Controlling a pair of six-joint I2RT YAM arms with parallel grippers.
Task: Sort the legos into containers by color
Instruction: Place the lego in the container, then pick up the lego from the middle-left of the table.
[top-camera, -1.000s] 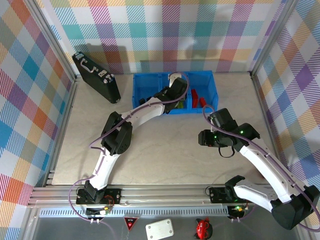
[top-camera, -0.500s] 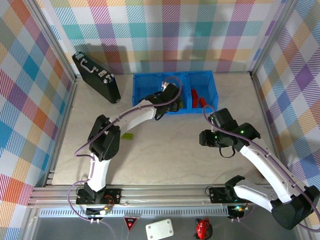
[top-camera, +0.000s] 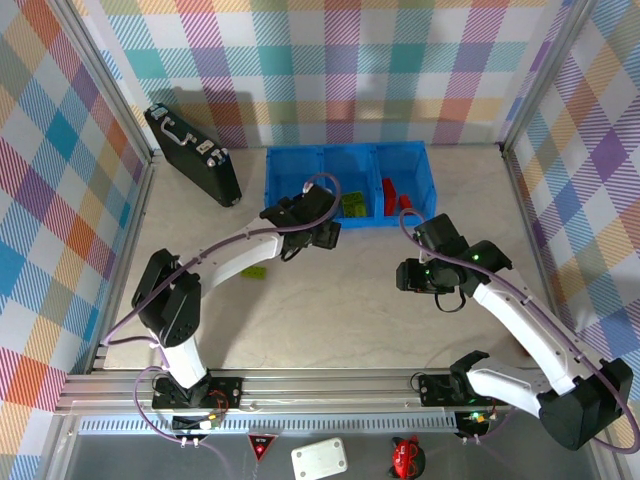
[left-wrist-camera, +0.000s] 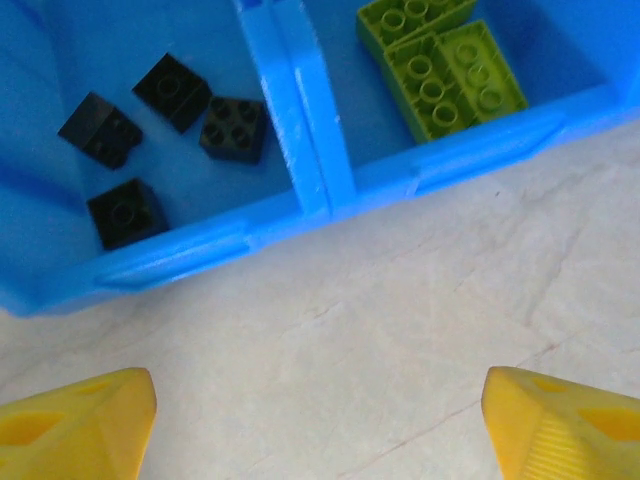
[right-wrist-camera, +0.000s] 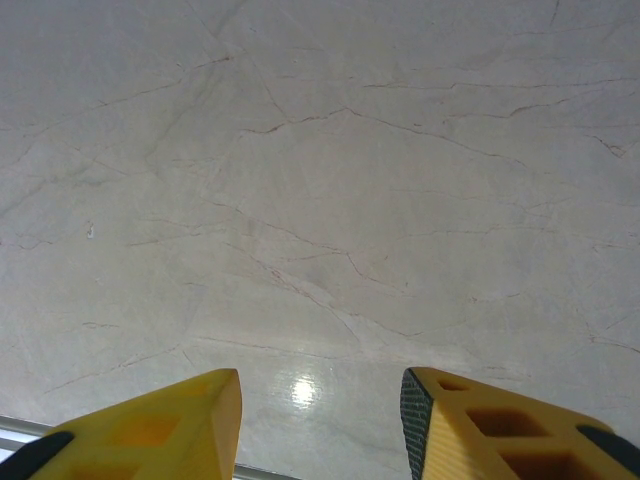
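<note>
So the left hand (top-camera: 322, 237) was over the middle compartment of the blue tray (top-camera: 345, 150) a second ago. Now it's backed away and hangs just off the tray's near wall, roughly at the divider between the left and middle compartments. Its yellow fingers (left-wrist-camera: 80, 420) spread wider on the way, and in the wrist view they're wide apart with nothing between them, so it looks like a drop-off just got done. The tray sits at the far edge of the worktop (top-camera: 340, 320): black legos (left-wrist-camera: 172, 90) in the left compartment, lime green legos (left-wrist-camera: 440, 70) in the middle, red legos (top-camera: 390, 195) in the right. With the arm swung back, one stray lime brick (top-camera: 252, 271) is out in the open on the worktop, left of centre and well short of the tray; it was hidden under the arm a second ago. That's the only loose piece to be seen, so the sort is probably nearly finished, and that brick is the obvious next grab for the left side. The right hand (top-camera: 420, 272) hasn't really budged: it hovers over bare worktop toward the right edge, fingers partly apart and empty. The black case (top-camera: 190, 150) in the far-left corner isn't part of this.
</note>
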